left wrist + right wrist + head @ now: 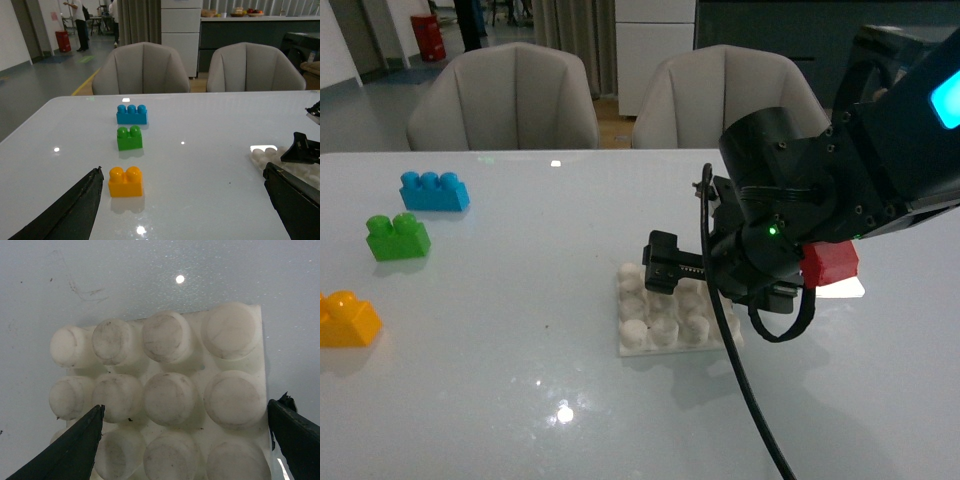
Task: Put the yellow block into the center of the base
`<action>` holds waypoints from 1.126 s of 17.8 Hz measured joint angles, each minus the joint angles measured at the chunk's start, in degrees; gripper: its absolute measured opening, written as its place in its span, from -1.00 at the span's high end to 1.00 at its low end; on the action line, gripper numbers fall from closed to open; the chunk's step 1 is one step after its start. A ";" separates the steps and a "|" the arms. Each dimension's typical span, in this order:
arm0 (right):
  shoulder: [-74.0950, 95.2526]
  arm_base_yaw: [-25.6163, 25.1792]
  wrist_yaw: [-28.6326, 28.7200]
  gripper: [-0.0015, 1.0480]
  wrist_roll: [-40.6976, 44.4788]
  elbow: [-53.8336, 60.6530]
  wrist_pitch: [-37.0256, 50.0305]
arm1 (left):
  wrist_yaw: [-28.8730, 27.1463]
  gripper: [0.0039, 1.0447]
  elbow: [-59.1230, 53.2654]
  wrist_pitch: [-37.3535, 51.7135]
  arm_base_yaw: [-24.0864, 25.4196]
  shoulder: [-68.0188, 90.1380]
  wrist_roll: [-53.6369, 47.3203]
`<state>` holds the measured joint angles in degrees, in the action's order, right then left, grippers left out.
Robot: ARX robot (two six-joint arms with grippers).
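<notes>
Yellow block (348, 320): on desk (500, 410), nine o'clock of base (642, 338).
Right end effector (186, 407): released, over base.
Left end effector (183, 172): released, empty.

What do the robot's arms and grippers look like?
The right arm is black, with round screwed joint housings, a green light, a cyan-lit panel and a loose black cable. The left gripper and right gripper have black, tapered wedge fingers.

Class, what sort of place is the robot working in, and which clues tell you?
Probably an office or lab common area: a glossy white table, two padded grey chairs behind it, and a dark counter with white cabinets beyond.
</notes>
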<state>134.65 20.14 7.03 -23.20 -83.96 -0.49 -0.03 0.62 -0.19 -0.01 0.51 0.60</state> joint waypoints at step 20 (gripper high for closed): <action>-7.58 -1.33 0.98 -0.88 -9.64 9.44 7.06 | 0.00 -0.88 0.00 0.00 0.00 0.02 0.00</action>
<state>127.07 18.81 8.01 -32.84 -74.52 6.57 -0.03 0.62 -0.19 -0.01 0.54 0.60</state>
